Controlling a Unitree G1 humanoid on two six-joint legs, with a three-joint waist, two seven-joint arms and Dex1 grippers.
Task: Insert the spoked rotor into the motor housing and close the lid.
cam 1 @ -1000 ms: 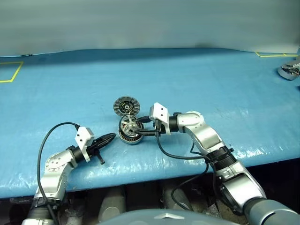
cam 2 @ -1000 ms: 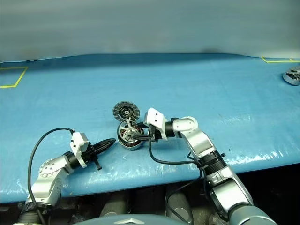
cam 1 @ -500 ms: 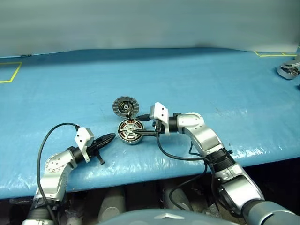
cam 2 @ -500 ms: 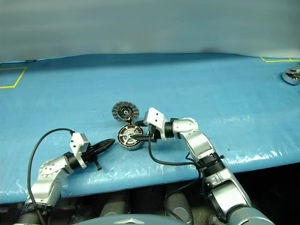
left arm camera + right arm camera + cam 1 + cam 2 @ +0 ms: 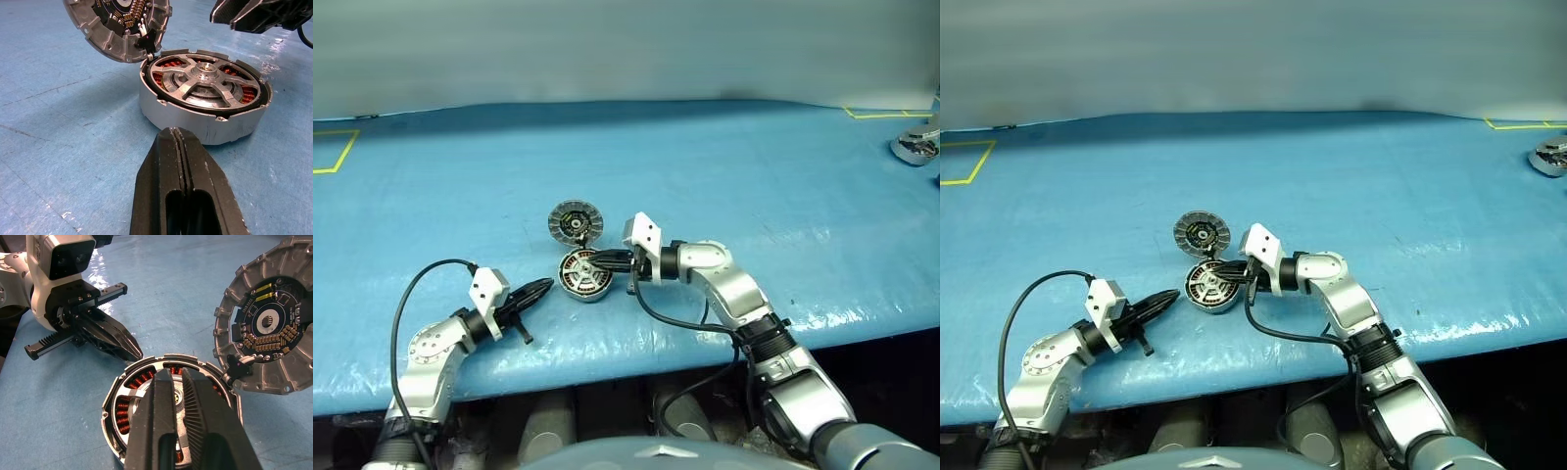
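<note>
**Rotor seated in the housing, lid standing open**

I count one motor housing [image 5: 205, 115], one spoked rotor [image 5: 205, 83], one lid [image 5: 115, 24] and two end effectors on the blue worktop [image 5: 754, 176]. One more metal part [image 5: 913, 147] lies at the far right edge, well apart from my arms; I cannot make out what it is.

The spoked rotor lies flat inside the motor housing, its spokes over the copper windings. The lid is tipped up on its hinge at the far side of the housing, its inner face with the circuit parts showing.

My right end effector [image 5: 600, 261] has its two black fingers nearly closed, with nothing between them. Its tips hang just over the rotor, and the housing sits directly below and ahead of them; the lid stands beyond and to one side of the tips. Whether the tips touch the rotor I cannot tell.

My left end effector [image 5: 536, 288] is closed, fingers together and empty. It points at the housing's side wall, which lies just ahead of its tips and apart from them, with the lid further on beyond.
</note>
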